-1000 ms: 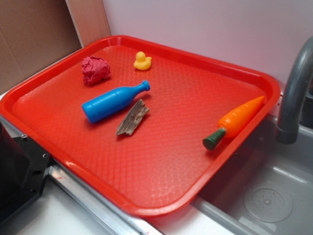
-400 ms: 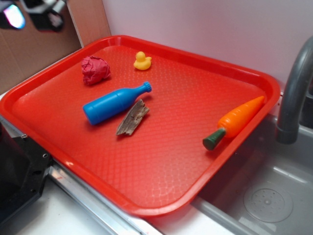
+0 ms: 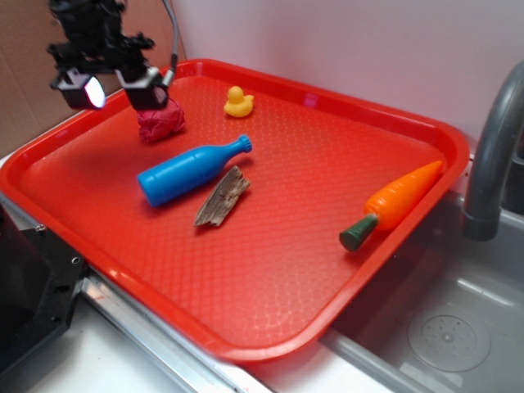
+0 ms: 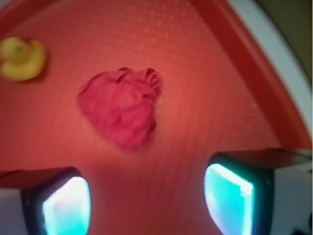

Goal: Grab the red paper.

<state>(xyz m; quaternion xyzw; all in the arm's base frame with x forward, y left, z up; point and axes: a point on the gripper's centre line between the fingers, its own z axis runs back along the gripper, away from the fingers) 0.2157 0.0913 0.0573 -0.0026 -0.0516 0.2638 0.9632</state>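
Crimson red paper (image 4: 122,111) lies crumpled on the tray (image 3: 393,119) near the duck (image 3: 238,101), its top hidden in the exterior view by the spread, empty end effector (image 3: 115,86) above.

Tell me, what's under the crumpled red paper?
The red paper lies on the tray, and bumpy tray floor shows all around it. The spot right beneath the paper is covered, so nothing there can be seen. The open gripper hangs above it.

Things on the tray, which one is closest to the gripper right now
The red paper, the crumpled crimson ball in the tray's far left corner; the open gripper hangs just above it. The duck is next closest.
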